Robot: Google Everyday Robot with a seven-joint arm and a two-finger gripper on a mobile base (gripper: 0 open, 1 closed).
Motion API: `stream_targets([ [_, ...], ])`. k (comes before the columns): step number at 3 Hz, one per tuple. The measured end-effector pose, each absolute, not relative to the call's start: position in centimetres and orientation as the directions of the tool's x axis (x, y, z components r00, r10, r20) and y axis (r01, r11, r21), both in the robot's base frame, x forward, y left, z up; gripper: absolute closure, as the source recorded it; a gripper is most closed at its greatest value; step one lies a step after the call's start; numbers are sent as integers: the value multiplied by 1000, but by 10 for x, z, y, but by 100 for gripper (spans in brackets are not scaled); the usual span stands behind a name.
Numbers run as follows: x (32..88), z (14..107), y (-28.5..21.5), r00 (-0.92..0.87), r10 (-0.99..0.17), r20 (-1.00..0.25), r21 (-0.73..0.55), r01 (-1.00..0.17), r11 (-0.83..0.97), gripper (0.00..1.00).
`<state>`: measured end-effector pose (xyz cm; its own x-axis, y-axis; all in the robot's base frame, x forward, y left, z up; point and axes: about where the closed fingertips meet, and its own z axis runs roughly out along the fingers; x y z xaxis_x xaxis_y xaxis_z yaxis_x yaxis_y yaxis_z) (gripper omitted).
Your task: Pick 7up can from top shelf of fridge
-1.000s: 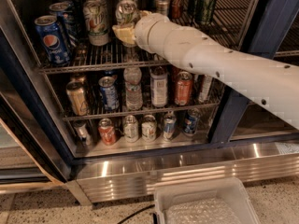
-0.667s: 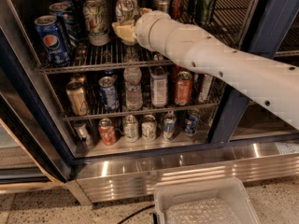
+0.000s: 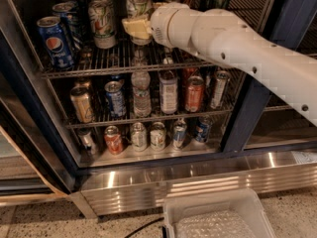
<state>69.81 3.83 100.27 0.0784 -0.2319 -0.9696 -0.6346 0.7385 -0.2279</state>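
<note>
Over the top shelf (image 3: 99,63) of the fridge (image 3: 29,133), the tool (image 3: 136,28) clamps a tilted 7up can (image 3: 138,1).

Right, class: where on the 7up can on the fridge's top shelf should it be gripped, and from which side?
Grip the 7up can across its round side wall, about mid-height, coming level from the open front of the fridge. Another can stands close on its left on the top shelf, so the front looks the freest way in. The tool sits at its lower front.
</note>
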Motion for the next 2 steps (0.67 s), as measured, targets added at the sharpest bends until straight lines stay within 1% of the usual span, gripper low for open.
stream_targets([
  [1,676,1000,25,34,-247,-968,-204,-680,705,100],
  [2,676,1000,25,34,-247,-968,-204,-680,705,100],
])
